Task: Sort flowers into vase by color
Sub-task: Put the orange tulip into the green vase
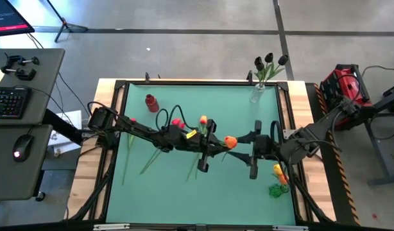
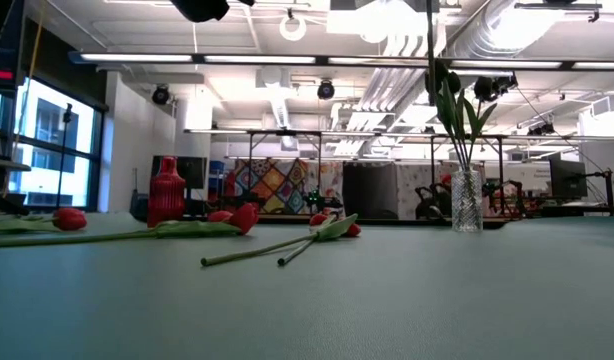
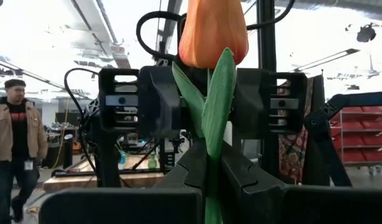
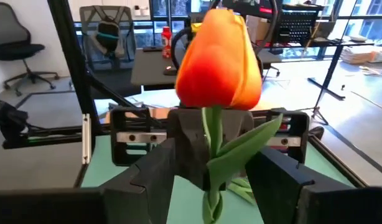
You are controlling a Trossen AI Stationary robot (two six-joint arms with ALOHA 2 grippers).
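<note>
Where the two arms meet over the middle of the green surface (image 1: 171,186), seen from above, the left gripper (image 1: 213,142) and the right gripper (image 1: 247,146) face each other with an orange tulip (image 1: 230,142) between them. Red tulips (image 1: 178,123) and a yellow-orange one (image 1: 203,120) lie near the left arm; a red vase (image 1: 151,101) stands toward the far left, and a clear vase (image 1: 258,92) with dark tulips (image 1: 269,62) stands at the far edge. A yellow tulip and an orange one lie by the right edge.

From table height, red tulips (image 2: 237,217) lie flat on the surface with stems pointing forward, between the red vase (image 2: 167,193) and the clear vase (image 2: 467,199).

Through the left wrist camera, the left gripper (image 3: 209,174) is clamped on the stem of the orange tulip (image 3: 213,31) — the right gripper sits just behind it.

Through the right wrist camera, the right gripper (image 4: 209,171) has its fingers (image 4: 157,168) spread on either side of the stem of the tulip (image 4: 219,59), the head upright above.
</note>
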